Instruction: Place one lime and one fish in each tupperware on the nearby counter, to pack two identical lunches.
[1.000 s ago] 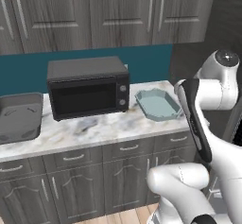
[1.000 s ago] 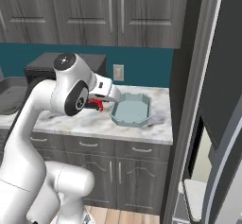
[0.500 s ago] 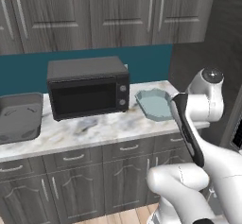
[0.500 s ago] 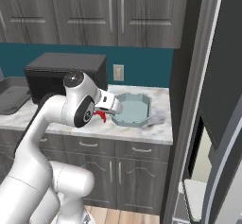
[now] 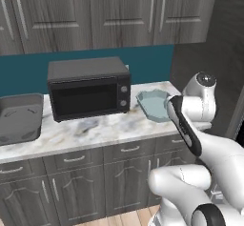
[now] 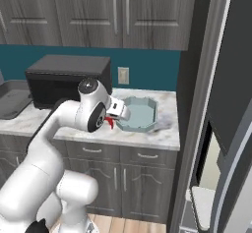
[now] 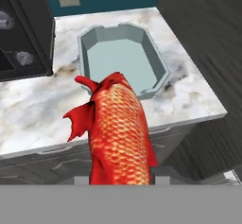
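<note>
Red fish in your gripper, above the desk

Your gripper [image 6: 111, 121] is clamped on the red-orange fish [image 7: 120, 131], apparently off the desk [image 7: 33, 109]; the teal tupperware [image 7: 158, 72] lies just ahead of it, the black microwave [image 6: 66, 77] beside.

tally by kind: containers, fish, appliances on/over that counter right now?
Tupperware: 2, the teal tupperware and the grey tupperware
Fish: 1, the red fish, gripped by the end effector
Microwave: 1
Total: 4
</note>
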